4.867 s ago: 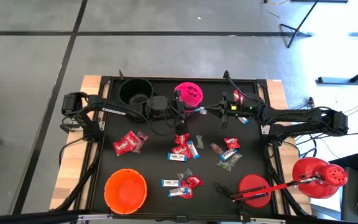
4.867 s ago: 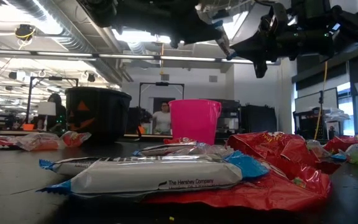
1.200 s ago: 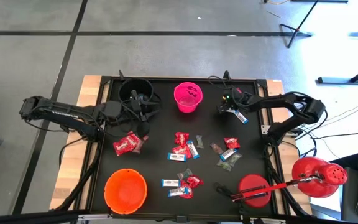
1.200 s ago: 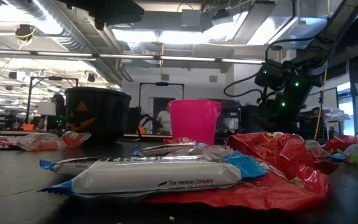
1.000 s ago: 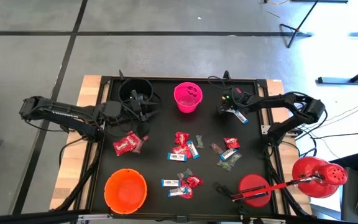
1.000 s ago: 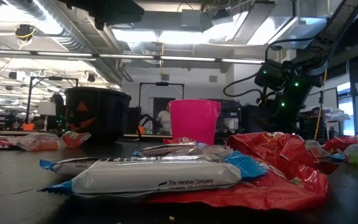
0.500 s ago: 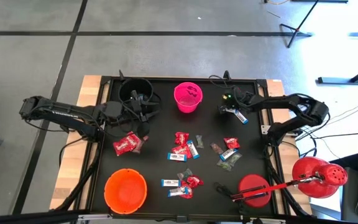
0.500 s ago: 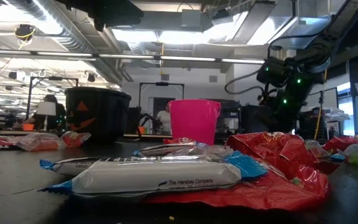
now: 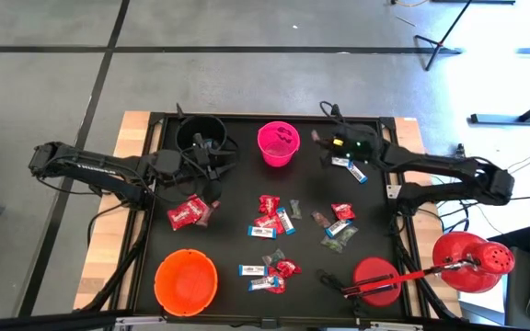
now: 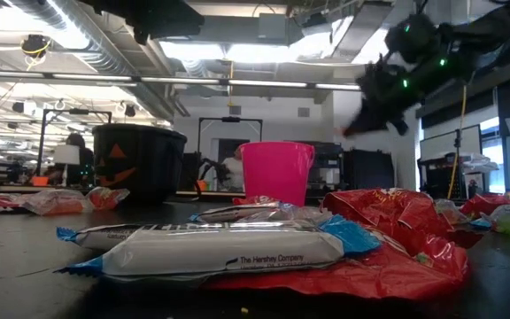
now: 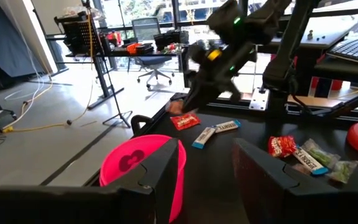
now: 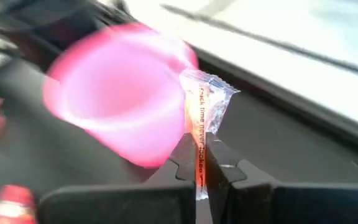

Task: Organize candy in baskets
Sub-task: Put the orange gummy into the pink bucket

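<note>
Right wrist view shows the right gripper (image 12: 201,163) clamped on only the lower end of a thin clear-wrapped candy (image 12: 204,112) near the pink basket (image 12: 120,102), so it may slip out short of the rim

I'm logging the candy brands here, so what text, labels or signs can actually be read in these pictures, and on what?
"The Hershey Company": on the white bar wrapper lying nearest in the low view.
"time never ...": partly legible, on the clear-ended orange candy pinched in the right gripper.
A jack-o'-lantern face, no words: on the black bucket.
Print on the other candies: too small to read.
</note>
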